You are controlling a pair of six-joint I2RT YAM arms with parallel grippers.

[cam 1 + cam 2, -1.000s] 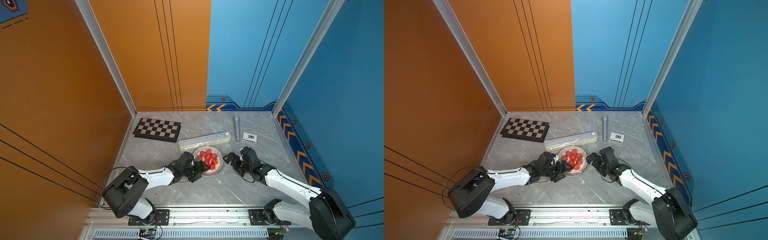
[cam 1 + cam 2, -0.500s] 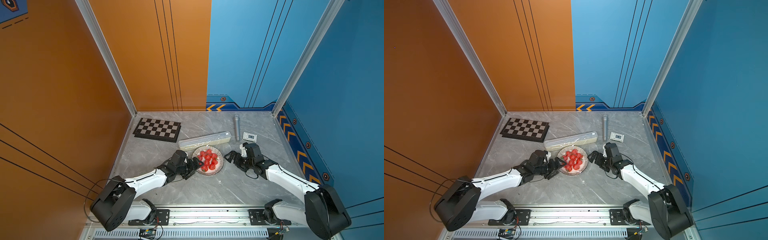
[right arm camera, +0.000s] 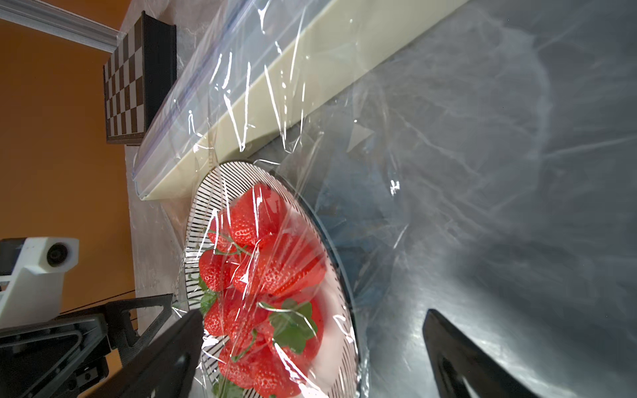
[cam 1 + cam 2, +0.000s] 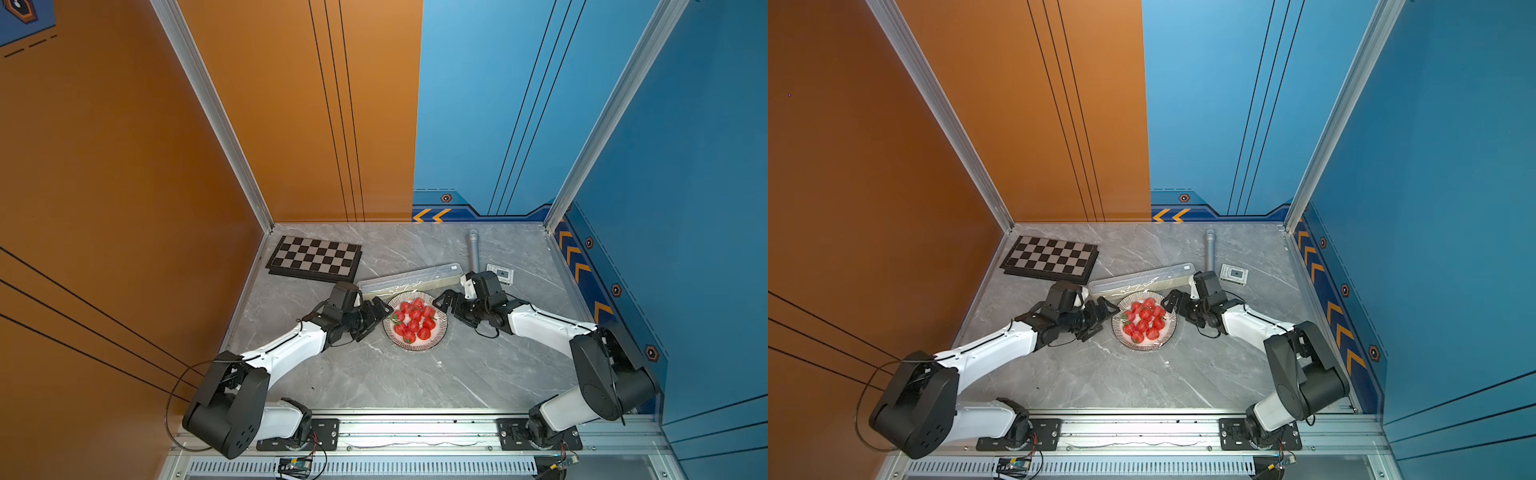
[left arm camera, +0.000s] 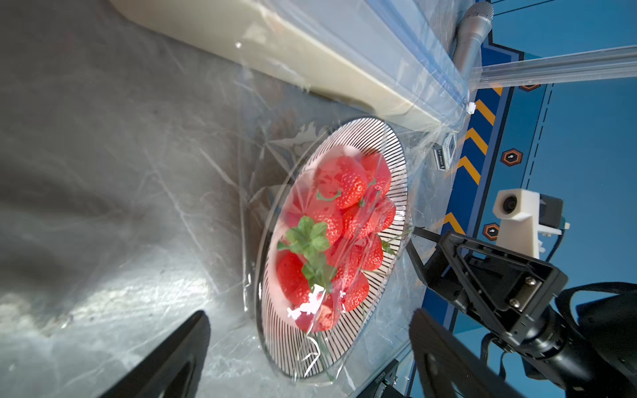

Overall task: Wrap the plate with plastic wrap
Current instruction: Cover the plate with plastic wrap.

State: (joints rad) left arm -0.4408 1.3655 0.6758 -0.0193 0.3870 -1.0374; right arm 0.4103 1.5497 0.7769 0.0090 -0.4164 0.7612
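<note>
Grey marble worktop (image 4: 374, 382): round white stripe-rimmed plate (image 4: 415, 347) w/ strawberries (image 4: 413, 320) under clear crinkly plastic wrap (image 3: 241, 113); cream box (image 4: 409, 278) just beside. L tool (image 4: 376, 312), R tool (image 4: 444, 303) flanking, both spread, empty.

White-shelled arms (image 4: 286, 351), black joints (image 4: 226, 409), black triangular-fingered right gripper (image 4: 446, 306), looping black cable (image 4: 169, 405), white wrist camera (image 5: 515, 206).

Plate (image 4: 434, 338) just beside plastic wrap box (image 4: 409, 277)
</note>
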